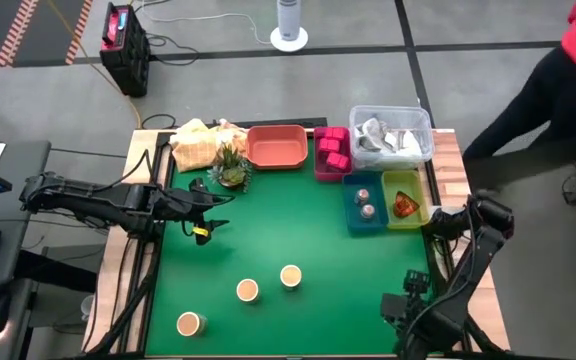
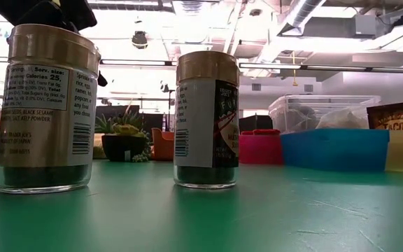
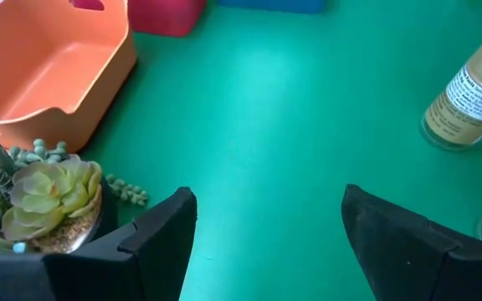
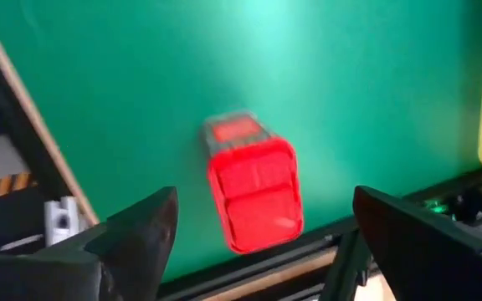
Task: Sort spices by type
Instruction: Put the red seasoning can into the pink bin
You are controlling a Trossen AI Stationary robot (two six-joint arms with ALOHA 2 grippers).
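Three gold-lidded spice jars (image 1: 247, 290) stand loose on the green bench (image 1: 298, 230), rigid, probably glass, smooth and tippable, best pinched around the body below the lid, while the left gripper (image 3: 266, 219) and right gripper (image 4: 262, 219) hover with fingers spread, empty.

Overhead view looks straight down; low view sits mat-level, both showing jars (image 2: 206, 119).

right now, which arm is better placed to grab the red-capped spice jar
Right. The right end effector, open, hangs over the red-capped jar near the edge of the mat; the left end effector, also open, is off by the potted plant.
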